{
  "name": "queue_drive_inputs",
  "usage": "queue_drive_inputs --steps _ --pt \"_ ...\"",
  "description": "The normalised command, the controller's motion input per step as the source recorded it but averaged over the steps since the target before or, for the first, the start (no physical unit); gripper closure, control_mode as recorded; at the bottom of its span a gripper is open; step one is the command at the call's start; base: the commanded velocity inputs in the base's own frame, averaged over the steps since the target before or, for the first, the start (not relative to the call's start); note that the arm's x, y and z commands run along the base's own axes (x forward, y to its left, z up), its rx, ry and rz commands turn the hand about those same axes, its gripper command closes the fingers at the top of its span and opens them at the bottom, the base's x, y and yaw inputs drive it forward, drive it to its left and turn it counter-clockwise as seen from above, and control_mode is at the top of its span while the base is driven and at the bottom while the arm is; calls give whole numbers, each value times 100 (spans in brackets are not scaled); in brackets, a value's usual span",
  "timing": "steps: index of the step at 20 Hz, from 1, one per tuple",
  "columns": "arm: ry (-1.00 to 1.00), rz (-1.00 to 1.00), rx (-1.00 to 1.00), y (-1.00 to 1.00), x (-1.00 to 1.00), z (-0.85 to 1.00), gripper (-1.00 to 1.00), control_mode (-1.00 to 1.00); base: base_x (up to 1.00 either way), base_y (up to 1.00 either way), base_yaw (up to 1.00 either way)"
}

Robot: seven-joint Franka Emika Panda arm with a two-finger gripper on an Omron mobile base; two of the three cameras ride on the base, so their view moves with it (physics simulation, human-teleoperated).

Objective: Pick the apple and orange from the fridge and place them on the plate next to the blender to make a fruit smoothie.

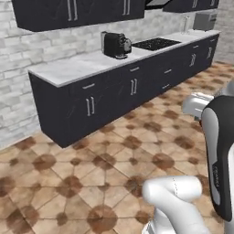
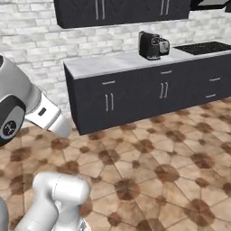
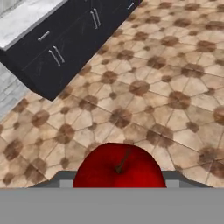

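The apple (image 3: 119, 167), glossy red with a short stem, sits at the bottom middle of the hand view, close to the camera. It hangs in the air above the tiled floor, so my gripper is shut on it, and the fruit hides the fingertips. My arm (image 1: 218, 151) rises at the right of the left base view and bends at the left of the right base view (image 2: 18, 106). The orange, the fridge, the plate and the blender are out of view.
A long counter with a pale top (image 1: 87, 64) and dark drawer cabinets (image 2: 135, 97) runs along the brick wall ahead. On it stand a black coffee machine (image 1: 115, 45) and a cooktop (image 1: 155, 44). Brown patterned floor tiles (image 3: 144, 87) lie between me and the cabinets.
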Motion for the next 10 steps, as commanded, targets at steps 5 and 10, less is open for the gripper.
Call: queue_drive_inputs --steps 5,10 --pt "0 0 0 0 0 0 100 100 26 -8 -77" --pt "0 0 0 0 0 0 100 100 80 -17 -57"
